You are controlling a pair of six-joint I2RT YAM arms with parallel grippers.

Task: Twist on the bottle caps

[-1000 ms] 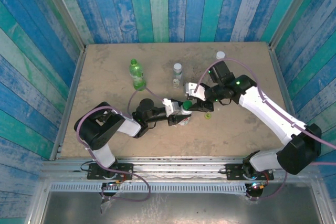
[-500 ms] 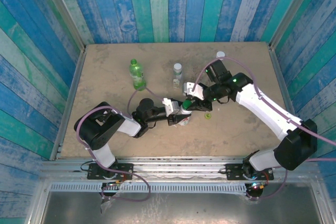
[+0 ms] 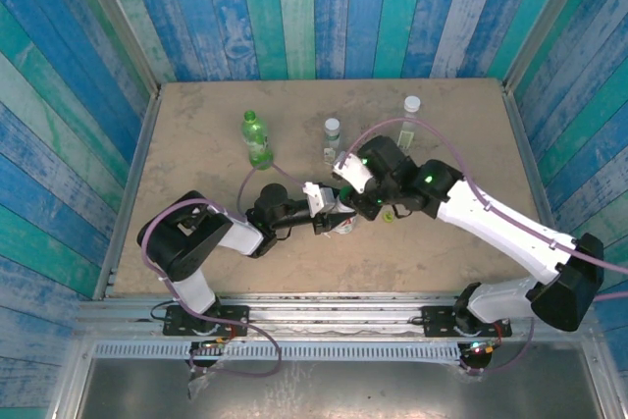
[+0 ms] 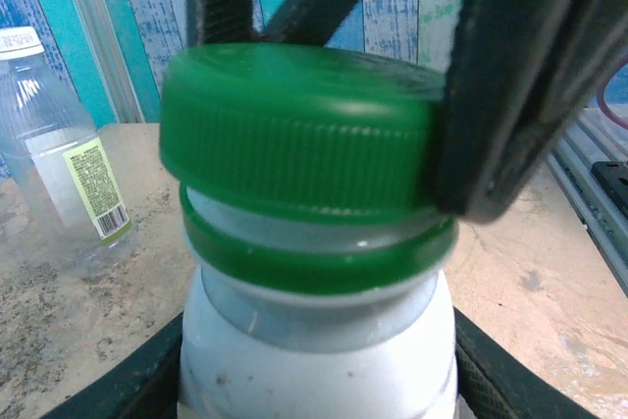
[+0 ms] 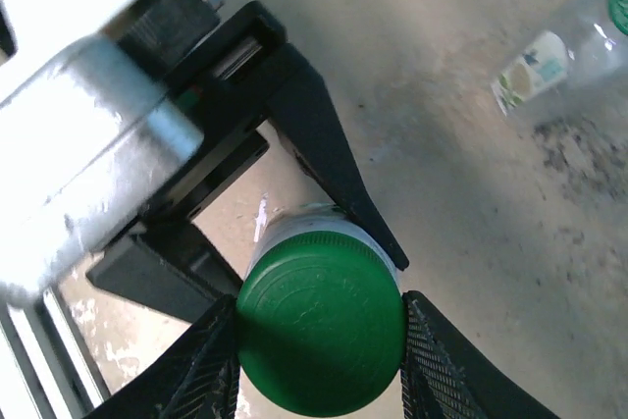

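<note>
Right end effector [image 5: 319, 340] shifted left, pinching green cap [image 5: 321, 316], left end effector [image 3: 332, 224] clamping white bottle [image 4: 314, 340] beneath

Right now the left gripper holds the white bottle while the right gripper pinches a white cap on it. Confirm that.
Not quite: the cap in the right gripper is dark green, not white, as the right wrist view shows. The rest holds.

Green cap [image 4: 294, 134]: plastic, ribbed side, smooth semi-gloss top. Under cap, white bottle [image 4: 314, 360]: plastic, satin. Beside cap, pads [image 5: 432, 370]: black, fine-textured, matt. L of cap, clear bottle [image 4: 54, 159]: glossy transp. plastic w/ paper label [image 4: 98, 188]. Below cap, table [image 5: 471, 193]: rough, matt, mottled.
</note>
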